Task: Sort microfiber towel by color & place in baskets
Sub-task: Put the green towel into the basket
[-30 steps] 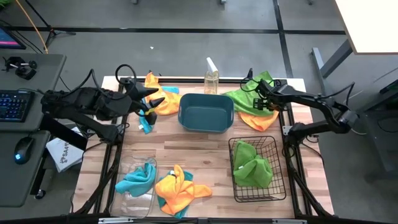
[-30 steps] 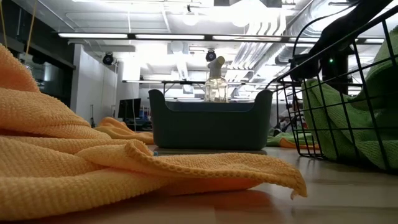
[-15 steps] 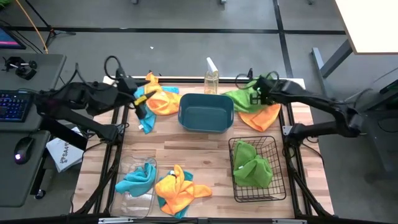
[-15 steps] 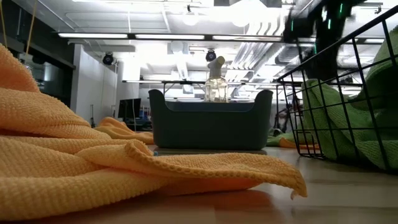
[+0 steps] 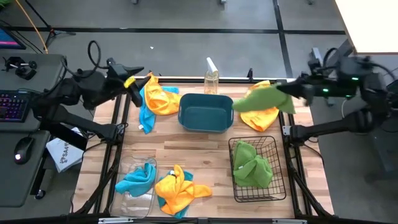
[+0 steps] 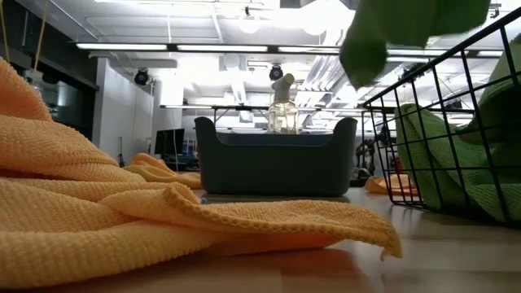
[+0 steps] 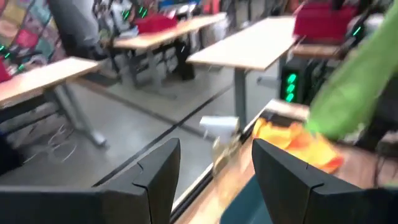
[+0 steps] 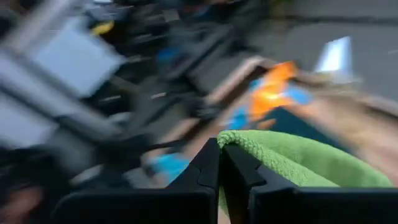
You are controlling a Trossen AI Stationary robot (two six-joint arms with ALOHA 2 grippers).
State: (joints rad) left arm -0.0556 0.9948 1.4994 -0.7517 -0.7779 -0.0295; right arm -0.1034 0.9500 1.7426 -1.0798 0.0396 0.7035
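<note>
From above, the right gripper (image 5: 287, 91) holds a green towel (image 5: 260, 99) in the air, draped from its fingers over the orange towel (image 5: 261, 117), between the teal tub (image 5: 206, 112) and the table's right edge. The wire basket (image 5: 256, 169) lies nearer the front edge with green towels in it. The left gripper (image 5: 135, 93) hangs over the back-left corner.

At table height, only the green towel's (image 6: 391, 28) lower part shows.

The left wrist view shows its fingers (image 7: 155, 171) spread and empty.

The right wrist view shows its fingers (image 8: 208, 165) pinched on green cloth (image 8: 292, 163).
</note>
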